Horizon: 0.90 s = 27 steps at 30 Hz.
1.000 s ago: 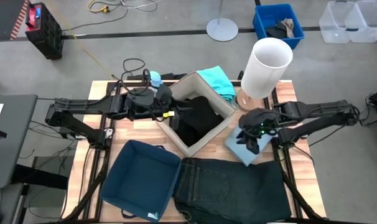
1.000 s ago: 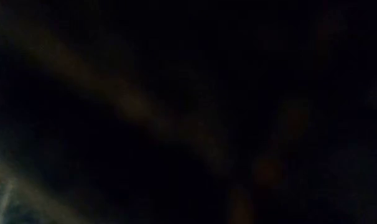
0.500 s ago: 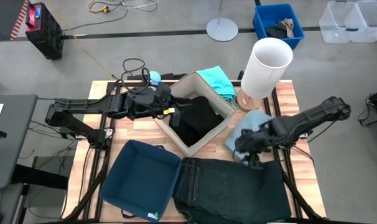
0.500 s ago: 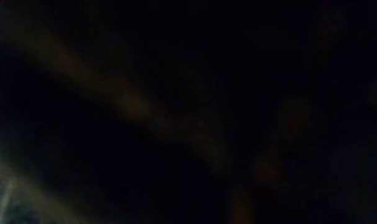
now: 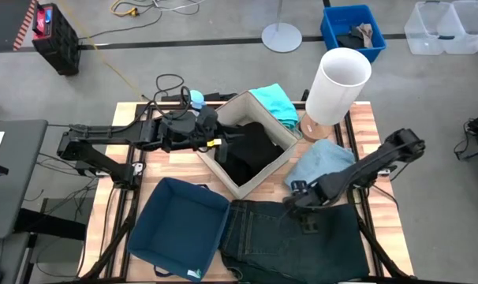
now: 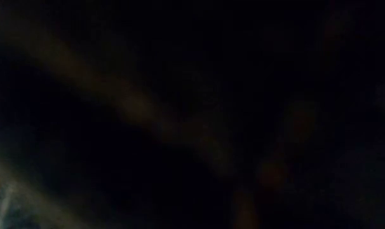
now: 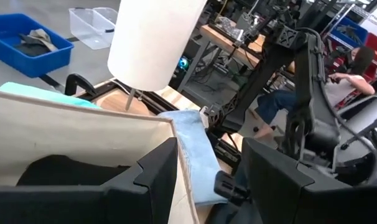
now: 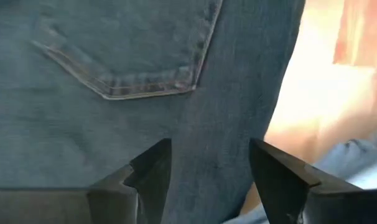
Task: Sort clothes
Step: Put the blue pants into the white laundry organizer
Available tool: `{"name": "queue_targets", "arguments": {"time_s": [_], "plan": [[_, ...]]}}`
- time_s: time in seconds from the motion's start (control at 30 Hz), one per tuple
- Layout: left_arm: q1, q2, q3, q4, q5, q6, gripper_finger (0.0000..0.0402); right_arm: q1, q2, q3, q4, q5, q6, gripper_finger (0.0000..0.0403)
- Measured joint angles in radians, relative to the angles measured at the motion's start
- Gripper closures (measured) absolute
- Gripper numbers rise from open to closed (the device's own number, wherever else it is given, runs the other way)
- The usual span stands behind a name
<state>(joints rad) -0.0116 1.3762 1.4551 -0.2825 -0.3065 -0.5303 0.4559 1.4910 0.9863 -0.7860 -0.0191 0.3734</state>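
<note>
While I watch from above, I see the beige fabric box (image 5: 280, 162) sitting skewed at the table's (image 5: 184, 166) middle with the black garment (image 5: 251, 150) lying inside it. Lying behind that box's far right wall is the turquoise garment (image 5: 275, 102). Nearer me on the left side, the navy fabric box (image 5: 180, 229) holds nothing that I can make out. Just beside it, the jeans (image 5: 290, 241) lie flat on the near edge. To the right of the beige box, the pale blue garment (image 5: 324, 162) rests on the table. My right gripper (image 5: 296, 203) hangs over the jeans' upper edge, its fingers (image 8: 151, 171) spread apart with denim showing between them and nothing gripped. My left gripper (image 5: 215, 143) waits at the beige box's left wall, fingers (image 7: 157, 174) parted and empty.
</note>
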Motion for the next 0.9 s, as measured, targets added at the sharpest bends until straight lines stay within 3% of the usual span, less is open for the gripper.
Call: {"name": "queue_targets", "arguments": {"time_s": [0.33,0.63,0.9], "plan": [[0.000,0.000,0.000,-0.033,0.068,0.007,0.0228,-0.053,0.187,0.000,0.127,0.042,0.089,0.0168],[0.000,0.000,0.000,-0.073,0.112,0.011,0.0228,-0.066,0.317,0.005,0.221,0.013,0.131,0.0168],[0.000,0.000,0.000,-0.072,0.127,0.047,0.0228,-0.035,0.243,-0.004,0.243,0.068,0.184,0.0168]]}}
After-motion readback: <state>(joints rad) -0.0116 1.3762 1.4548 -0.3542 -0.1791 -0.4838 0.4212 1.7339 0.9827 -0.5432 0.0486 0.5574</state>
